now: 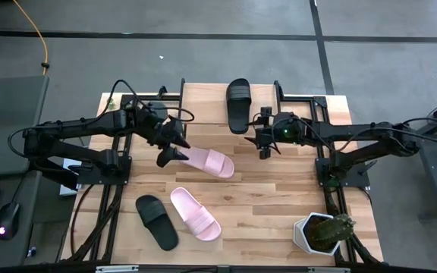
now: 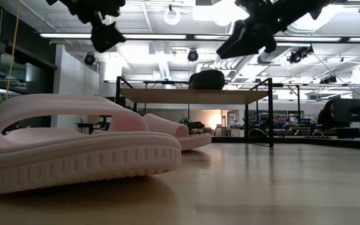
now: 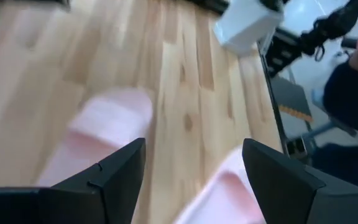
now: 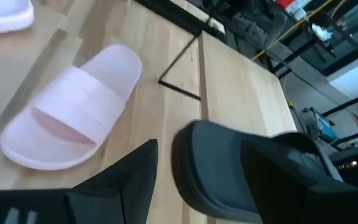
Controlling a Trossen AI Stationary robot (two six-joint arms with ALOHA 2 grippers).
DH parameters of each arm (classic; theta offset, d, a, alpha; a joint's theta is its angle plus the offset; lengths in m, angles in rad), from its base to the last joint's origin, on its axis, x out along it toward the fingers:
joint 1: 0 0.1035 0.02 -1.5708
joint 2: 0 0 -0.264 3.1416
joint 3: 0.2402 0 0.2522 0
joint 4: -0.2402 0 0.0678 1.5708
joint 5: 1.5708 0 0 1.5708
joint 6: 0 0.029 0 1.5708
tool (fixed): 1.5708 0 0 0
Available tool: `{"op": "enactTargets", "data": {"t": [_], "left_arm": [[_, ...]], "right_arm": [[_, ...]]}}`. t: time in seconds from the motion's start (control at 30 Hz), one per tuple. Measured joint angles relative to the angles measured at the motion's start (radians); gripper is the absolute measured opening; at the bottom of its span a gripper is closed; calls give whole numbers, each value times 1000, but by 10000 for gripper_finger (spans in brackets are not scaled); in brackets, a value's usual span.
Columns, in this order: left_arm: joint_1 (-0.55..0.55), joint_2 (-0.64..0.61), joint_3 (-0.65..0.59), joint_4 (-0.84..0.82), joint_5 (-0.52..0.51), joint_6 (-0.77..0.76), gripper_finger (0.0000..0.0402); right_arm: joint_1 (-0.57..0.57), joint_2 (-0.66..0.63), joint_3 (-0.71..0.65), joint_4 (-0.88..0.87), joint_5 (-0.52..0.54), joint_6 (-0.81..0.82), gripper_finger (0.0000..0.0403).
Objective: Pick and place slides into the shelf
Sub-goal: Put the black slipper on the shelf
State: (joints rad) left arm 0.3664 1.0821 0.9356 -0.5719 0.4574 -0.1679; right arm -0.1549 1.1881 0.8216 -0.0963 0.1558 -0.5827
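L hand (image 1: pixel 170 149) hangs over the middle of the surface (image 1: pixel 279 189), fingers spread wide, nothing in them, right at the heel end of a pink slide (image 1: pixel 207 161) lying flat. In the L wrist view both dark fingers (image 3: pixel 120 171) frame blurry pink shapes on the wood. R hand (image 1: pixel 265 143) hovers just beside the shelf (image 1: pixel 203 98), open & empty. One black slide (image 1: pixel 238 105) sits on top of the shelf; R wrist view shows it close up, partly under the hand. Second pink slide (image 1: pixel 195 213) & second black slide (image 1: pixel 156 221) lie side by side nearer the front edge. Potted plant (image 1: pixel 325 232) at the front R corner.
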Motion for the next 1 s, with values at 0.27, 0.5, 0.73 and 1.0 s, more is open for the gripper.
{"op": "enactTargets", "data": {"t": [0.27,0.5,0.73,1.0], "left_arm": [[0,-8,0,-217,28,-22,257],[0,-35,0,-321,39,-47,257],[0,-65,-38,-363,73,-60,257],[0,-93,-199,-346,157,-100,257]], "right_arm": [[53,0,49,-10,1,18,220],[80,0,56,-20,23,27,220],[86,1,56,-20,32,29,220],[86,1,56,-20,32,44,220]]}}
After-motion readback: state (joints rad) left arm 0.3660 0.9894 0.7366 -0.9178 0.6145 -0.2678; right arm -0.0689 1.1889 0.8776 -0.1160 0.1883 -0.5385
